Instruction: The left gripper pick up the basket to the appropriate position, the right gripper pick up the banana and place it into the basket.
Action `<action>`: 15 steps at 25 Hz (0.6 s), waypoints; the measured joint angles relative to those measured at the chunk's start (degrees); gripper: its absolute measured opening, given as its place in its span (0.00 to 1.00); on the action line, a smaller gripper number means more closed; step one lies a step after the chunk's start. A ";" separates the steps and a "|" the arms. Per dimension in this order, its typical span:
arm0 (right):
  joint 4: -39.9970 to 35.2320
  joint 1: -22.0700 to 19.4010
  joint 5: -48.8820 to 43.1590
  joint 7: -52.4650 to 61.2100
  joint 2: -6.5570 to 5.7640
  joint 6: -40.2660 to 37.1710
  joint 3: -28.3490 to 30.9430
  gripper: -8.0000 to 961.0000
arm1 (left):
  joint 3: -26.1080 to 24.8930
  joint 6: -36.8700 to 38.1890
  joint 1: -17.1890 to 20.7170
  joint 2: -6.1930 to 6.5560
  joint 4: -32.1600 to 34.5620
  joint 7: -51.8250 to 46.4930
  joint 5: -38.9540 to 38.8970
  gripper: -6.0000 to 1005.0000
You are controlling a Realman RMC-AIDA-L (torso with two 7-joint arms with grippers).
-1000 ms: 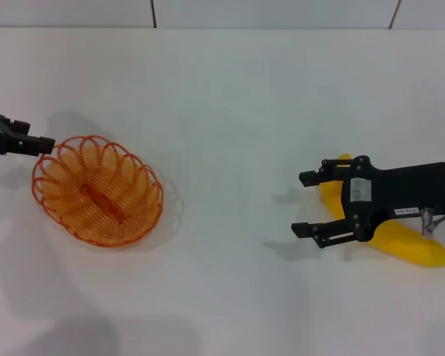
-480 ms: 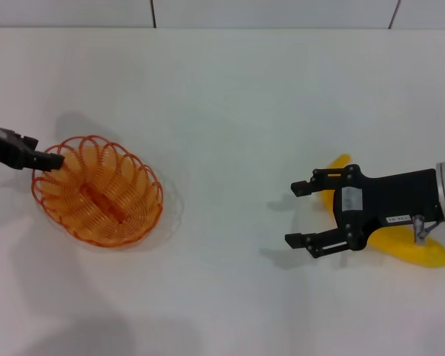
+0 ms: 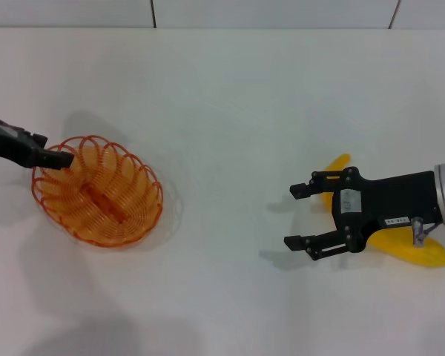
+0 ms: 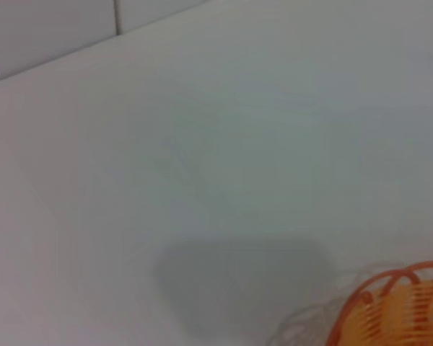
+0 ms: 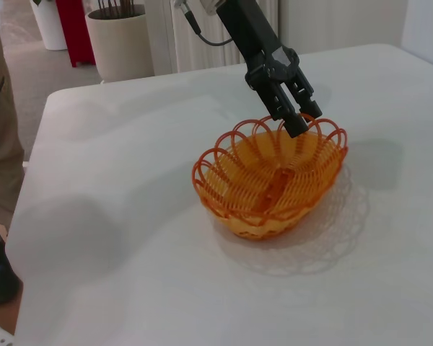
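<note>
Yellow banana lying on white surface, right of basket, well apart, partly under right pincer hovering with fingers apart. Orange wire basket sitting farther left; left pincer at its rim, fingers open. Step: gripping basket. Next: clamp rim firmly, lift.

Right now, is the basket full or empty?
Empty: the basket shows only bare weave, and the banana lies on the table under the right gripper.
</note>
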 joint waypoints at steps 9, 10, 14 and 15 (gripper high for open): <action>0.10 0.03 0.00 0.00 0.00 0.02 0.05 0.90 | 0.00 -0.06 0.21 -0.20 0.00 0.52 0.00 0.67; 0.10 0.03 0.00 0.00 0.00 0.02 0.05 0.90 | 0.00 -0.07 0.21 -0.21 0.01 0.67 0.00 0.67; 0.10 0.03 0.00 0.00 0.00 0.02 0.05 0.90 | 0.00 -0.13 0.21 -0.29 0.02 0.87 -0.07 0.67; 0.10 0.03 0.00 0.00 0.00 0.02 0.05 0.90 | 0.00 -0.24 0.21 -0.33 0.02 0.87 -0.07 0.67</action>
